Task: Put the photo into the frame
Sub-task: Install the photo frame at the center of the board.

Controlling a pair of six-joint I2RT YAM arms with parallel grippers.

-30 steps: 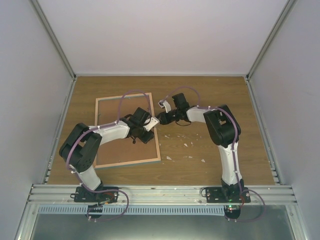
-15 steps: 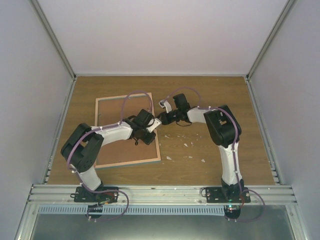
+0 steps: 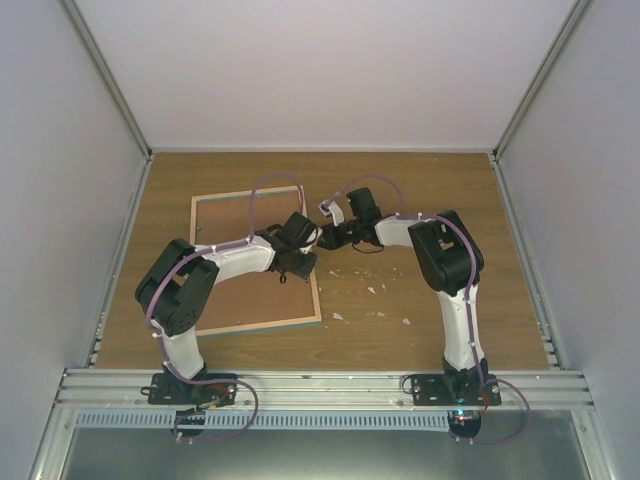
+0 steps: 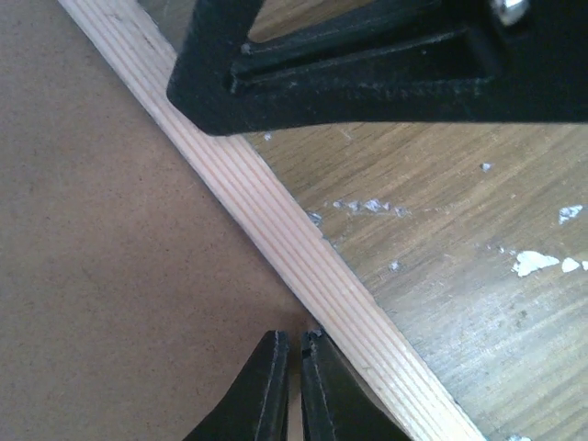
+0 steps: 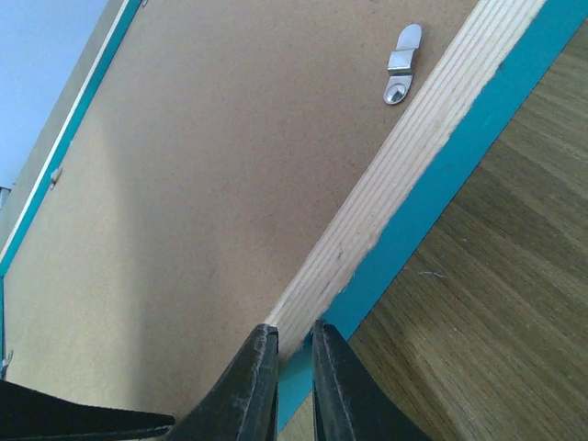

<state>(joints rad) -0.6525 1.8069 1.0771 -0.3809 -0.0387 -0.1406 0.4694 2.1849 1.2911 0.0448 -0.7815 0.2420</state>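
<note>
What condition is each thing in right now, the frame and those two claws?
the frame: lying face down, brown back up.
metal clip: flat on the back board.
left gripper: shut, tips at the frame's wooden edge.
right gripper: nearly closed over the frame's edge; grip unclear.
the photo: not in sight.

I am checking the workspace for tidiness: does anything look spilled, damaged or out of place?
Small white flakes lie scattered on the table right of the frame; they look like chipped debris. The frame lies slightly askew.

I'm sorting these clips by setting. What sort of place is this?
Probably a robot test booth: wooden table, plain white walls around it, two arms bolted to a metal rail.
</note>
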